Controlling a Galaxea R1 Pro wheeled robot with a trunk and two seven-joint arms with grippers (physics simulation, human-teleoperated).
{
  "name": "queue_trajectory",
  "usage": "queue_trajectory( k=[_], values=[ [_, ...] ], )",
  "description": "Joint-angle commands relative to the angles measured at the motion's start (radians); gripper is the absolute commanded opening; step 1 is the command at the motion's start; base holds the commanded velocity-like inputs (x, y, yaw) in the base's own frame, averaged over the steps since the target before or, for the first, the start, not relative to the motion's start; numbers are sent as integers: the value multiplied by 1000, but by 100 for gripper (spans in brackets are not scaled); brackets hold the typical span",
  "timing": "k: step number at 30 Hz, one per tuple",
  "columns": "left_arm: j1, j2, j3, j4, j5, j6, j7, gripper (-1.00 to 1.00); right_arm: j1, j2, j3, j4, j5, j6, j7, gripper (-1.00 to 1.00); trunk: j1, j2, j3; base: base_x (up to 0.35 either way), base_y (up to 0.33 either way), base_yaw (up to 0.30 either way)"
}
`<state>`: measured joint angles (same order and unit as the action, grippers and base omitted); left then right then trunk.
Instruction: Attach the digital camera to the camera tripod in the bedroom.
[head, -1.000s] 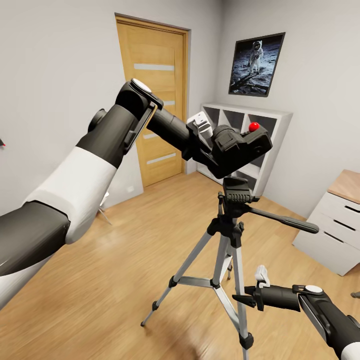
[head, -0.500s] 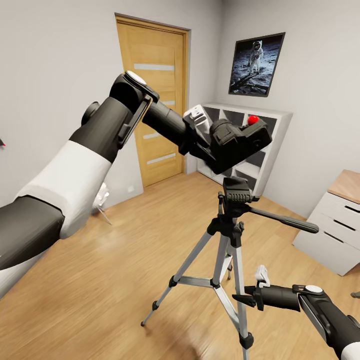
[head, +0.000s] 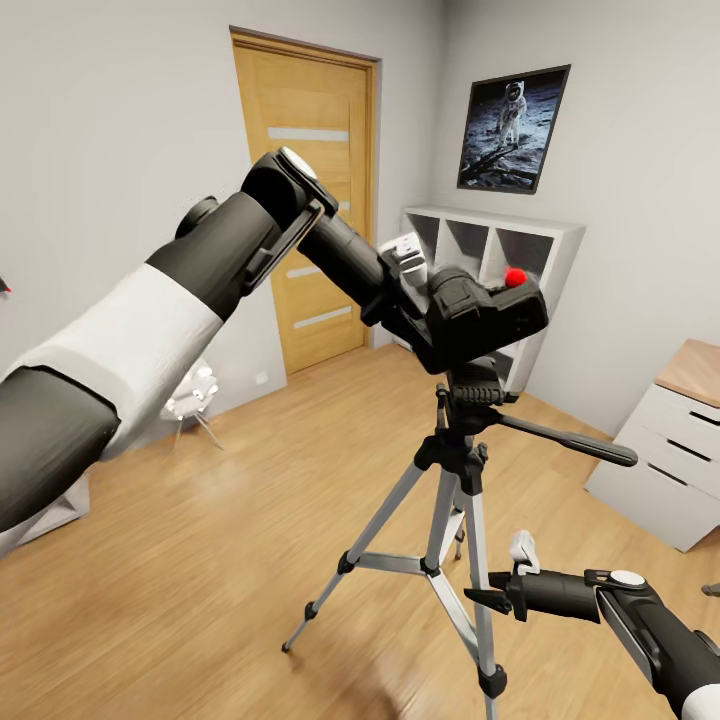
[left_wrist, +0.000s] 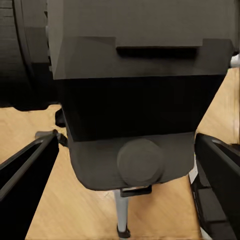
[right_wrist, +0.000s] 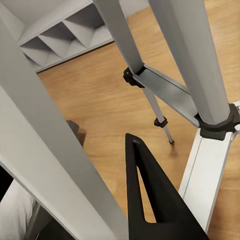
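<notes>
Head view, surroundings: a wooden door (head: 310, 200) at upper centre-left, a white cube shelf (head: 520, 290) behind the tripod, an astronaut poster (head: 513, 128) at upper right, a white dresser (head: 672, 455) at the right edge.
Head view, camera: the digital camera (head: 485, 315), black with a red button on top, sits at frame centre, touching or just above the head of the camera tripod (head: 460, 470).
Head view, left gripper (head: 425, 310): clamped on the camera's body.
Head view, right gripper (head: 490, 595): low at lower right, beside a silver tripod leg; its opening cannot be told.
Head view, room: light wood plank floor (head: 230, 560), pale grey walls.
Left wrist view: the dark camera top (left_wrist: 142, 100) fills the middle between two black fingers (left_wrist: 25, 195).
Right wrist view: silver tripod legs (right_wrist: 195, 65) cross close by; one black fingertip (right_wrist: 150, 200) shows.
</notes>
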<state>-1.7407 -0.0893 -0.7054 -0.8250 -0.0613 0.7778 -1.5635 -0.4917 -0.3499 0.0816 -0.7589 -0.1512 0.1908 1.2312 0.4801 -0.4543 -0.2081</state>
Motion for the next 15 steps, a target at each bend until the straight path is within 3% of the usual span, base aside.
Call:
queue_trajectory(
  k=[1,8,15],
  values=[
    [-6,0,-11,3,4,11,-7,-100,-1,-1,4,1,-7,10,-1,-100,1,-2,-2,0,0,0],
    [-47,24,-66,18,91,9,-7,-100,-1,-1,4,1,-7,10,-7,-100,1,-2,-2,0,0,0],
    [-59,36,-90,24,96,9,-7,-100,-1,2,4,1,-7,10,-10,-100,1,-2,-2,0,0,0]
  ],
)
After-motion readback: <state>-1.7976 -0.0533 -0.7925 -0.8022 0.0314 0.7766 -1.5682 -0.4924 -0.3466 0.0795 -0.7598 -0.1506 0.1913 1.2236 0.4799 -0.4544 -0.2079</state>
